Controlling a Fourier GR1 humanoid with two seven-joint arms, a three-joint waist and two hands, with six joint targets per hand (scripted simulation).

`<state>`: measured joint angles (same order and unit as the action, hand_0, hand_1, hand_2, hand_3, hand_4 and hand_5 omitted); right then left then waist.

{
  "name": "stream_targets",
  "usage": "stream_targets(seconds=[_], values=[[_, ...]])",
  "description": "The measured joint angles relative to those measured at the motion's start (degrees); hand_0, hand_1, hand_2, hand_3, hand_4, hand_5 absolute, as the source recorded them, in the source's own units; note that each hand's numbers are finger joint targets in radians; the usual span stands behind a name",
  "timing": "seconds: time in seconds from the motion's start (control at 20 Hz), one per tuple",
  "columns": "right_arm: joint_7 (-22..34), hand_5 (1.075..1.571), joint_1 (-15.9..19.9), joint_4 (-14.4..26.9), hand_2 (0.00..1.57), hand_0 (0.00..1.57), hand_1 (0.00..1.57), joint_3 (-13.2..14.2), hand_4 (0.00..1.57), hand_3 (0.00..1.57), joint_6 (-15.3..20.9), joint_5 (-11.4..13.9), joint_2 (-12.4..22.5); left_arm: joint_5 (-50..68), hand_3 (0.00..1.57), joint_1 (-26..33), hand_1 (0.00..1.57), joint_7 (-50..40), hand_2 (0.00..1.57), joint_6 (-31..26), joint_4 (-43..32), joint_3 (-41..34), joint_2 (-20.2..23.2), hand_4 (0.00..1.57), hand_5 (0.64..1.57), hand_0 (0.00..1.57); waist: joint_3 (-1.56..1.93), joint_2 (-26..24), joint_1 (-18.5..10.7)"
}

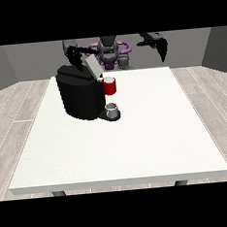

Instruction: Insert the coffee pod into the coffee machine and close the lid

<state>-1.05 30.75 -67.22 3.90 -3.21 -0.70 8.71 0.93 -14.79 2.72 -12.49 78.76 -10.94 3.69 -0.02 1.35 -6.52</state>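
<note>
A black coffee machine [80, 96] stands on the left part of the white table [151, 131]. Its grey lid [93, 66] is tilted up at the top. A red part [110, 86] sits at the machine's front head, above a small grey cup [112, 108] on the machine's base. The hand at the view's left [74, 57] hovers just above the machine's rear top, close to the lid. The hand at the view's right [162, 48] hangs high in the air past the table's far edge, holding nothing. I see no separate coffee pod.
The robot's torso [110, 50] stands behind the table's far edge. Wooden floor surrounds the table. Wide white tabletop stretches right of and in front of the machine.
</note>
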Motion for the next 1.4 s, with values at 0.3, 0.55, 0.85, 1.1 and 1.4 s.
stream_targets(seconds=[0.3, 0.55, 0.85, 1.1, 1.4], values=[[-1.8, 1.571, 3.0, 2.56, 0.0, 0.0, 0.0, 0.86, 0.0, 0.0, -0.38, 0.47, 0.31, 0.09, 0.0, 0.32, 0.0, 1.56, 0.0, 0.39, -0.19, 0.19, 1.36, 0.0, 1.571, 0.0, -0.11, 1.73, 0.13], [-2.39, 1.571, 5.75, 5.17, 0.0, 0.0, 0.0, 1.74, 0.0, 0.0, -0.46, 0.89, 1.1, 0.03, 0.0, -0.25, 0.0, 1.18, 0.0, 1.1, 0.87, 1.24, 1.35, 0.0, 1.571, 0.0, -0.22, 2.56, -0.77], [-3.06, 1.571, 7.4, 6.55, 0.0, 0.0, 0.0, 1.28, 0.0, 0.0, 0.7, 1.93, -0.02, 0.42, 0.0, 0.81, 0.0, 1.89, 0.0, 1.01, 0.18, 1.28, 1.92, 0.14, 1.571, 0.0, -0.1, 2.44, -0.92], [-3.53, 1.571, 8.48, 7.47, 0.0, 0.0, 0.0, 1.08, 0.15, 0.0, -0.24, 2.22, 0.32, 0.32, 0.0, 0.62, 0.0, 2.04, 0.0, 1.85, -0.08, 1.17, 2.3, 0.16, 1.571, 0.0, -0.01, 2.76, -0.54], [1.61, 1.571, 10.56, 7.62, 0.0, 0.0, 0.0, -0.48, 0.17, 0.0, 1.16, 3.58, -0.82, 1.16, 0.0, 0.64, 0.0, 3.02, 0.0, 1.02, -2.36, 0.29, 3.4, 0.0, 1.571, 0.0, 0.35, 2.16, -0.21]])
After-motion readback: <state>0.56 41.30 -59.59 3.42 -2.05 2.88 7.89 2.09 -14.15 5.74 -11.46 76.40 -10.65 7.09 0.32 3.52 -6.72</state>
